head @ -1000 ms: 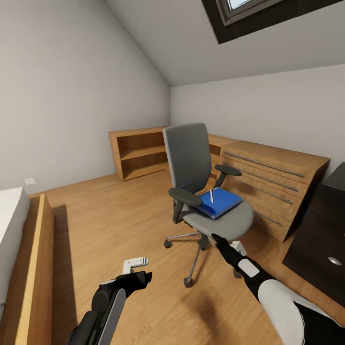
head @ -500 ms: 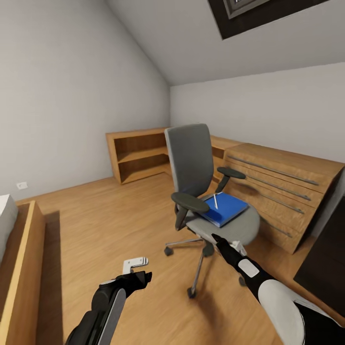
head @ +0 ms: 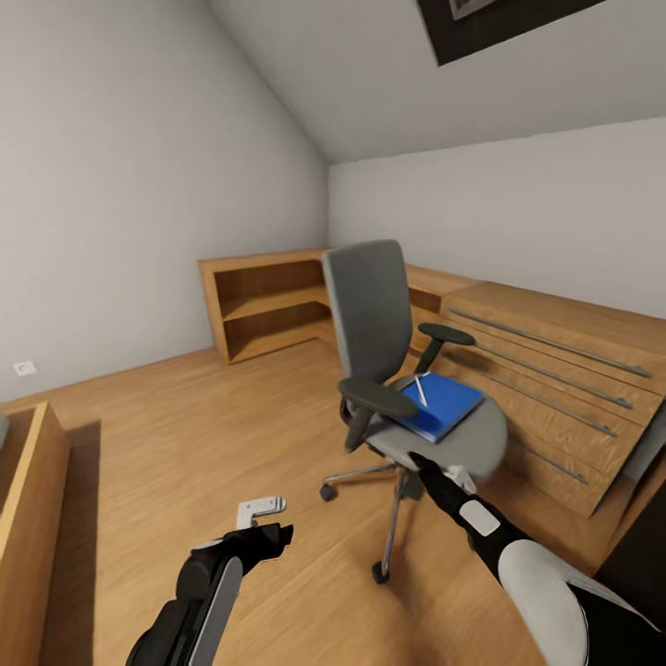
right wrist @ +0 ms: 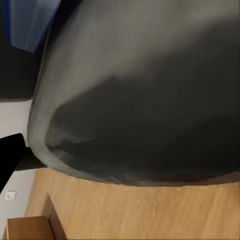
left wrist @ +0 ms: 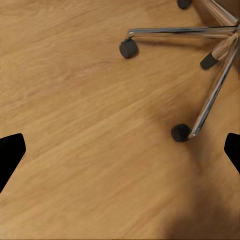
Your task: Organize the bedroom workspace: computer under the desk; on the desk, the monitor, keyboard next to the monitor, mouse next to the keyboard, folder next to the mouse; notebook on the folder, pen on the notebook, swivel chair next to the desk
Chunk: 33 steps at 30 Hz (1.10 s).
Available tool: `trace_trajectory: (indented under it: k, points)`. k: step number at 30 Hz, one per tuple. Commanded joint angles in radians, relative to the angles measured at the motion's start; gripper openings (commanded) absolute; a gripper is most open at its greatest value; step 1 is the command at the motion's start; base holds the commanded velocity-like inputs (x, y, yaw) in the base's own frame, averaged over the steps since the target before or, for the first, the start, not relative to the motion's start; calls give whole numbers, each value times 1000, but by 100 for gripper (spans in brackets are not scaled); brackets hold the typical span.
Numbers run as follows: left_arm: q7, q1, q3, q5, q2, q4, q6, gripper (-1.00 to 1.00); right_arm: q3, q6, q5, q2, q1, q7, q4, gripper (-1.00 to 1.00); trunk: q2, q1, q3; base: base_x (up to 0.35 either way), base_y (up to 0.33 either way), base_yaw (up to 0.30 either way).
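Now the wooden floor (head: 185, 435) takes up most of the head view, with a low open wooden shelf unit (head: 264, 305) at about 11 o'clock against the far wall and a light wooden chest of drawers (head: 555, 370) running off toward 3 o'clock. A wooden bed frame edge (head: 28, 518) sits at 8 o'clock.

The swivel chair (head: 375, 314) stands just right of centre, its grey back upright and its chrome base on the floor. On its seat, around 4 o'clock from centre, lies the folder (head: 439, 407), flat, with a thin white pen-like stick (head: 421, 389) resting on top of it. No desk is clearly in sight.

The right tool (head: 418, 460) reaches up to the near rim of the seat; its wrist view looks across the top of the seat, one dark finger showing at the edge, so I cannot tell how far it is open, and it seems to hold nothing. The left tool (head: 268, 535) hangs low at 7 o'clock over bare floor, jaws wide apart and empty, with the chair's castors ahead of it.

The step in hand looks like the approach to fetch the folder. Next, the right arm needs to rise above the seat edge and come in over the folder's near corner for a grasp.
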Motion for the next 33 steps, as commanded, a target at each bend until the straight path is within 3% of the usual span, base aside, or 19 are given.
trace_trajectory:
  k: [1,17,27,33]
  points:
    - [9,0,-1,11,0,-1,3,100,-6,9,-17,0,-1,5,-3,100,0,0,-1,322,129,0]
    - [9,0,-1,11,0,-1,3,100,-6,9,-17,0,-1,6,-2,100,0,0,-1,274,101,0]
    - [9,0,-1,11,0,-1,3,100,-6,9,-17,0,-1,6,-2,100,0,0,-1,-1,1,0]
    - [9,0,-1,11,0,-1,3,100,-6,9,-17,0,-1,6,-1,100,0,0,-1,-306,0,0]
